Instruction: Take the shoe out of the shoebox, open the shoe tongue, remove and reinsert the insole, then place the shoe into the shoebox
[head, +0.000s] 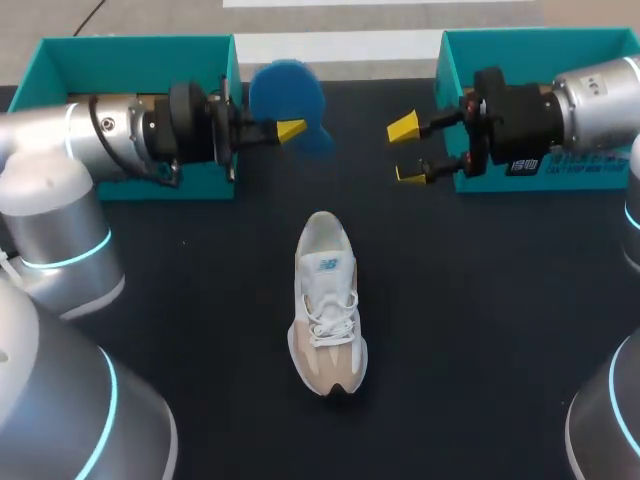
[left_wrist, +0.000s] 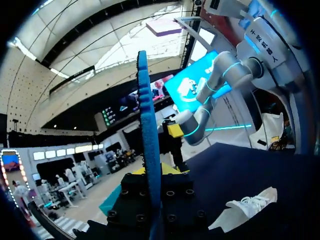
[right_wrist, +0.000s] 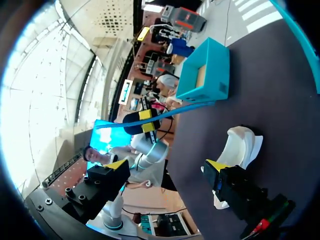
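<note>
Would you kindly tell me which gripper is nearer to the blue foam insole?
Left. The left gripper is shut on the blue foam insole, holding it above the table. The right gripper stands open across a gap, not touching it.

Centre: white lace-up sneaker (head: 327, 305); black tabletop (head: 480, 330) open at its 3, 6, 9 o'clock; left teal cardboard box (head: 130, 65) at 10, right teal cardboard box (head: 520, 45) at 2.

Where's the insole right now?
Head view: the blue insole is held up in the left gripper, beyond the shoe, left of the open right gripper.
</note>
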